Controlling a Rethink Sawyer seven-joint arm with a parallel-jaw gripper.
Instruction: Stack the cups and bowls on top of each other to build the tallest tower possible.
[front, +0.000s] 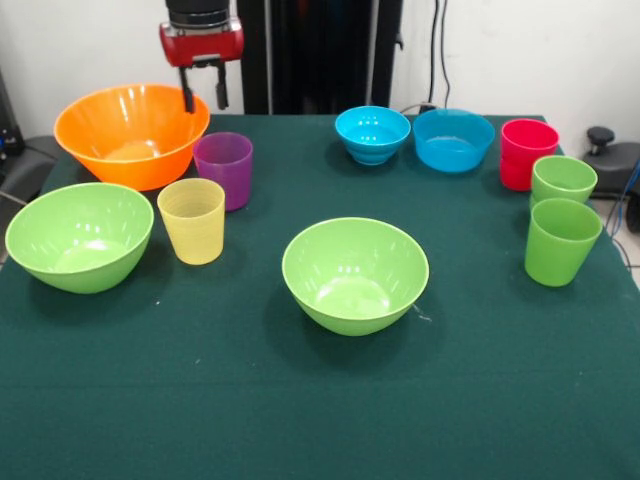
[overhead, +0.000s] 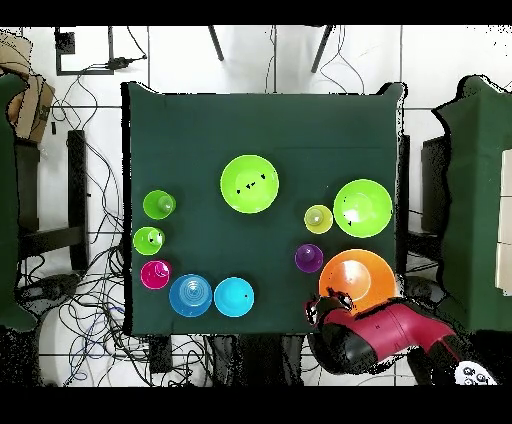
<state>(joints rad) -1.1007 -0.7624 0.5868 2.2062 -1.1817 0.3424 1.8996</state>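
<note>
Gripper (front: 203, 97) fingers apart, empty, above orange bowl (front: 131, 133) rim; risk: descending finger clips rim, tips bowl.

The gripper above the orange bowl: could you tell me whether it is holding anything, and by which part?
Nothing is held. The gripper hangs open and empty above the orange bowl, its fingers apart with only air between them.

The bench (front: 320, 420) wears a plain dark green cloth, and on it stand a large orange bowl (front: 131, 134), two lime green bowls (front: 79, 237) (front: 355, 275) and two blue bowls (front: 372, 134) (front: 453, 140). The cups are a ribbed pale yellow cup (front: 192, 221), a purple cup (front: 224, 169), a red cup (front: 527, 153) and two light green cups (front: 562, 180) (front: 560, 241). The gripper (front: 204, 98) has a red body and black fingers (front: 187, 96).
</note>
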